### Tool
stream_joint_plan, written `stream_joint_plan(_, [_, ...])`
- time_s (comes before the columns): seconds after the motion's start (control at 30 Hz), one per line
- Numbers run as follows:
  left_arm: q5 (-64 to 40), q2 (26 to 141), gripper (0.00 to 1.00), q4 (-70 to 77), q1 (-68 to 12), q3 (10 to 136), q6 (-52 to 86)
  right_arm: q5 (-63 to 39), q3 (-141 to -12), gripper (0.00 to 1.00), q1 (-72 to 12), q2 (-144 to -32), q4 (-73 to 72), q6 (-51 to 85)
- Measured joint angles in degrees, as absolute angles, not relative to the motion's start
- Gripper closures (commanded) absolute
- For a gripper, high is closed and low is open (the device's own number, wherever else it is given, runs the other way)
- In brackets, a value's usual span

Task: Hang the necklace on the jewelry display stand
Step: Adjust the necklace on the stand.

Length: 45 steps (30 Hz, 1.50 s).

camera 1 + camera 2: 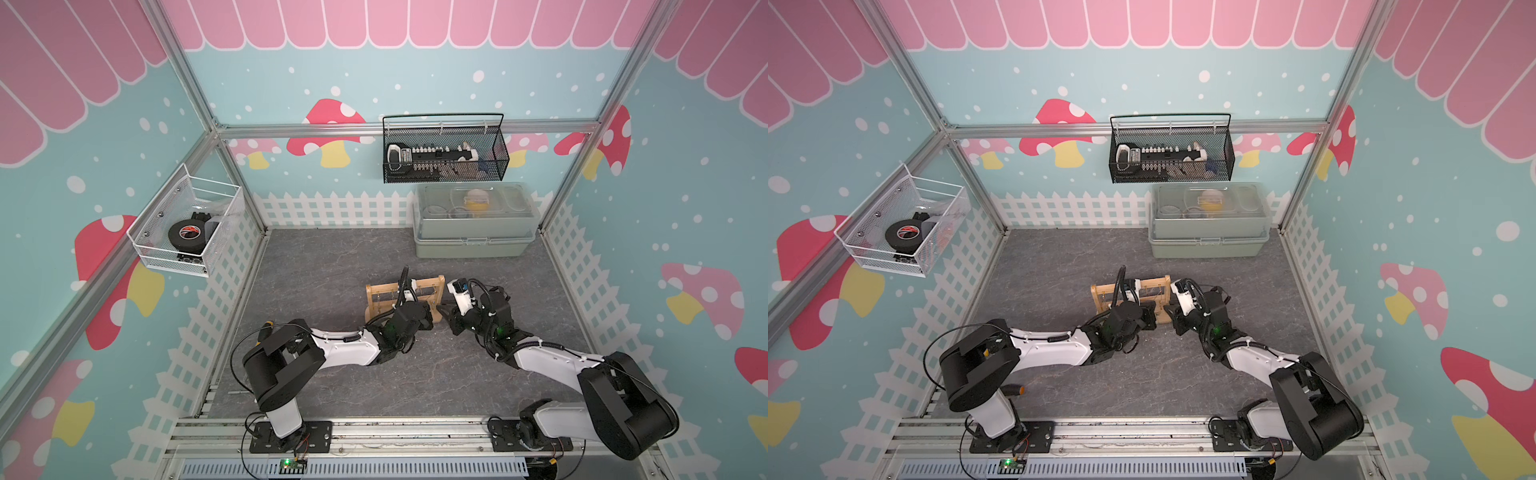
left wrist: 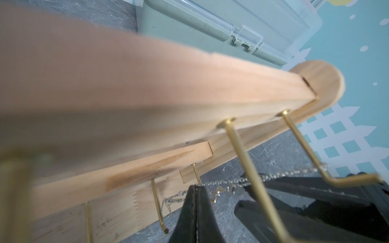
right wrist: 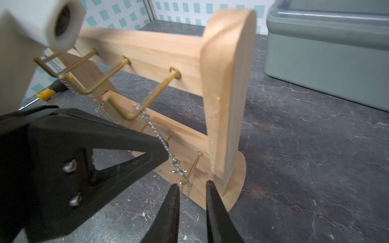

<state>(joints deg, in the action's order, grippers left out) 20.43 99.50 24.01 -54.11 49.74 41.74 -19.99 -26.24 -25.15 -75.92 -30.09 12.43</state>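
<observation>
1. Left wall: a white wire basket (image 1: 158, 216) holds a roll of black tape (image 1: 187, 235).

2. Left arm: it reaches from the near-left corner across the grey marbled mat (image 1: 324, 266) to the jewelry display stand (image 1: 374, 293). The stand is upright near the middle of the mat.

3. Left gripper (image 2: 196, 189): the jaws are fully closed. The fingertips pinch the necklace (image 2: 231, 182) (a fine silver bead chain).

4. Necklace position: from the pinch point the chain runs to the end gold hook (image 2: 305, 145) on the top crossbar. It lies across that hook near the bend.
   - In the right wrist view the chain drapes over this hook, next to the right-end upright (image 3: 227, 94).
   - It then descends past the left gripper's tip and hangs in a loose bunch just above the base (image 3: 236, 185).

5. Right gripper (image 3: 192, 184): the jaws stand a small way apart with nothing between them.
   - The tips are up at about the height of the top crossbar, by the right end of the stand and near the chain.
   - Whether they touch the chain cannot be told.

6. Rear right: a grey-green lidded box (image 1: 473, 247) sits against the back wall, well apart from the stand. A black mesh basket (image 1: 494, 166) hangs on the wall above it.
</observation>
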Motion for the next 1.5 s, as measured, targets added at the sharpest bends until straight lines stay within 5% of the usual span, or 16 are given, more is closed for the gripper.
stream_joint_plan(0.5, [19.7,98.7,0.98,24.3,-54.1,49.2,41.8,-20.0,-27.6,0.77,-26.5,-80.6,-35.5,13.2])
stream_joint_plan(0.9, [19.4,98.7,0.98,24.3,-54.0,49.2,41.8,-17.6,-28.4,0.98,-27.4,-83.0,-38.7,14.5])
stream_joint_plan(1.5, [19.2,97.9,0.97,24.3,-53.3,49.1,41.8,-18.7,-28.4,1.00,-27.4,-75.8,-29.8,13.3])
